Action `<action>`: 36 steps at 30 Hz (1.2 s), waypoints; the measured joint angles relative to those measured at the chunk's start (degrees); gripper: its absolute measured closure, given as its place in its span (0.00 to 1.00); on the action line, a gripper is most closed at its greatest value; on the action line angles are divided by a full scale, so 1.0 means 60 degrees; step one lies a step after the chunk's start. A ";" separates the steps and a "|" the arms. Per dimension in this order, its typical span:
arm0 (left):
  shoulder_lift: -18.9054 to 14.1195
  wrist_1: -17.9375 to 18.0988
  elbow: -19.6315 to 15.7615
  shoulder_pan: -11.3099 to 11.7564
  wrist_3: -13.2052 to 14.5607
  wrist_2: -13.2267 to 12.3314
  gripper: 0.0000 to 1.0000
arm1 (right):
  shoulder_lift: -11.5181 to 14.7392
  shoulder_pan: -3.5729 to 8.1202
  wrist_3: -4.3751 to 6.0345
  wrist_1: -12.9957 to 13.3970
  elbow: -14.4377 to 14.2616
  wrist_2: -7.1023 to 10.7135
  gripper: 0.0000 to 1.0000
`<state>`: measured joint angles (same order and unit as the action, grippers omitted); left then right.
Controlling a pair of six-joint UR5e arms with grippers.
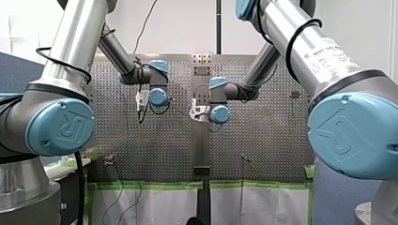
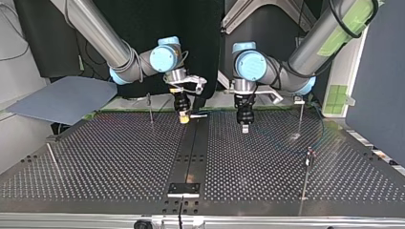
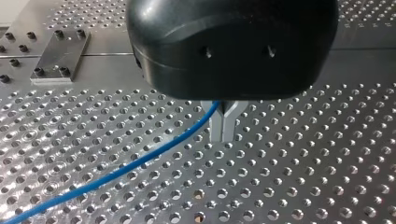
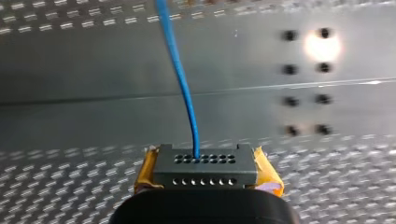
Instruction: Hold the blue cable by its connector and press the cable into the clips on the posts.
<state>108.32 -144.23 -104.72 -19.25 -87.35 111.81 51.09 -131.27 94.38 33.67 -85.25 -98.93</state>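
1. Blue cable (image 3: 116, 172) first: it runs out of the fork of my left gripper (image 3: 223, 133) and trails away low over the perforated table (image 2: 119, 157). Its other end plugs into the connector (image 4: 205, 165) that my right gripper (image 4: 208, 173) is holding.
2. Posts (image 2: 308, 167) next: thin uprights, standing well out to the sides of both grippers. I'd say no clip is loaded yet. The clean move is to carry a taut span between the grippers over a post, then press straight down.
3. My left gripper: its pale grey fingers are closed tip to tip, with the cable caught in the fork just above the tips. It looks like a loose guide, good for letting the cable slide while tension is kept.
4. My right gripper: its yellow pads (image 4: 145, 170) are clamped on both flanks of the connector, and the cable leaves straight ahead. Keep that clamp square so the wire doesn't kink at its hole.
5. Views: the wrist views show both grasps and the cable, but no posts. The top view gives the posts and both grippers low over the table, yet the cable barely reads there, and the clips are too small to judge.
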 joint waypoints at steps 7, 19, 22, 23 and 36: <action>0.0235 0.0578 -0.0338 -0.0023 0.0032 -0.0051 1.00 | -0.0547 -0.0041 -0.0015 0.0253 -0.0571 -0.0443 1.00; 0.1206 0.1590 -0.0603 -0.0145 0.0090 -0.0269 1.00 | -0.0705 0.0083 -0.0010 0.0922 -0.1596 -0.0732 1.00; 0.1328 0.1793 -0.0691 -0.0156 0.0077 -0.0288 1.00 | -0.0720 0.0088 -0.0013 0.0956 -0.1876 -0.0770 1.00; 0.1344 0.1841 -0.0721 -0.0164 0.0070 -0.0298 1.00 | -0.0722 0.0094 -0.0010 0.0978 -0.1952 -0.0789 1.00; 0.1384 0.2511 -0.1150 -0.0343 -0.0342 -0.0483 1.00 | -0.0746 0.0179 0.0099 0.1349 -0.2800 -0.0885 1.00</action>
<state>116.62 -129.17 -111.62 -21.30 -89.41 108.91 46.61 -130.20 94.98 41.77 -102.05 -104.24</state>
